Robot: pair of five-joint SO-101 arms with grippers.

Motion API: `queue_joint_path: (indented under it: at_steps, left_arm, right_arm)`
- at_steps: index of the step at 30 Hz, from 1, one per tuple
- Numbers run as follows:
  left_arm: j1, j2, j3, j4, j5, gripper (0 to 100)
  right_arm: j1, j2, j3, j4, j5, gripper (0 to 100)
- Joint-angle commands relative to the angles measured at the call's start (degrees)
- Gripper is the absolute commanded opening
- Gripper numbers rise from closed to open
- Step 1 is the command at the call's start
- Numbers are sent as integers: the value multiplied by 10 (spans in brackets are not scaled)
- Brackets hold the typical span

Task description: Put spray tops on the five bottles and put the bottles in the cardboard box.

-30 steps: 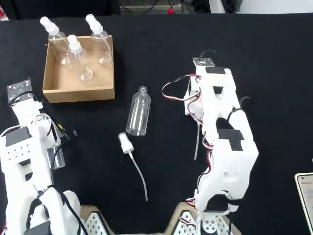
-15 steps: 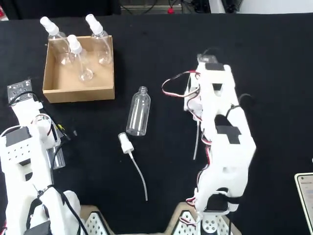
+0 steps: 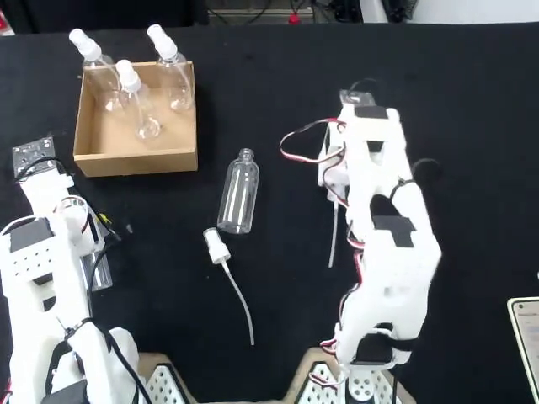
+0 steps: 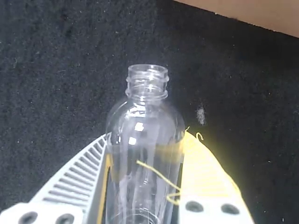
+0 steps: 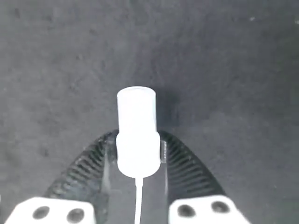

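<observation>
Left gripper [image 4: 147,137]: my fingers are pinching an uncapped bottle [image 4: 145,112] by its body, one finger on each side. The neck is open and extends past my fingertips. Black table [image 4: 56,56] lies beneath it.

Right gripper [image 5: 138,135]: my fingers are closed on a white spray top [image 5: 136,116], gripping it at its lower collar. The head stands clear of the fingertips. Its dip tube [image 5: 137,200] runs back between my fingers. In the high view the tube [image 3: 334,240] hangs beside my right arm [image 3: 383,227].

High view, table layout:
- Cardboard box [image 3: 135,156] sits at 10 o'clock on the table.
- It holds three bottles, each fitted with a white top: rear-left capped bottle [image 3: 99,71], front capped bottle [image 3: 139,105] and rear-right capped bottle [image 3: 173,71].
- A loose bottle [image 3: 239,195], without a top, lies on its side at 4 o'clock from the box, apart from it. Its neck points toward 12 o'clock.
- A loose spray top [image 3: 216,247] lies at 7 o'clock from that bottle, just beside its base, with its tube trailing toward 5 o'clock.
- My right arm stands at 3 o'clock from the loose bottle, well apart.
- My left arm [image 3: 38,261] is at 8 o'clock on the table, at 6 o'clock from the box.
</observation>
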Motion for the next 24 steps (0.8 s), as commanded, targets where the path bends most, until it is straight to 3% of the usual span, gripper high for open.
queue_joint_path:
  at_steps: [1,8,14,24]
  left_arm:
    - [-2,-40,-7,-6,6,77]
    - [35,-258,83,-10,40,79]
    - [122,-462,182,-26,-18,80]
    - [278,-521,203,-46,-38,79]
  right_arm:
    - [-11,-123,-17,33,5,29]
    - [-53,-293,52,30,0,29]
    - [-80,-448,71,18,-30,29]
    - [-132,-610,71,-4,-32,29]
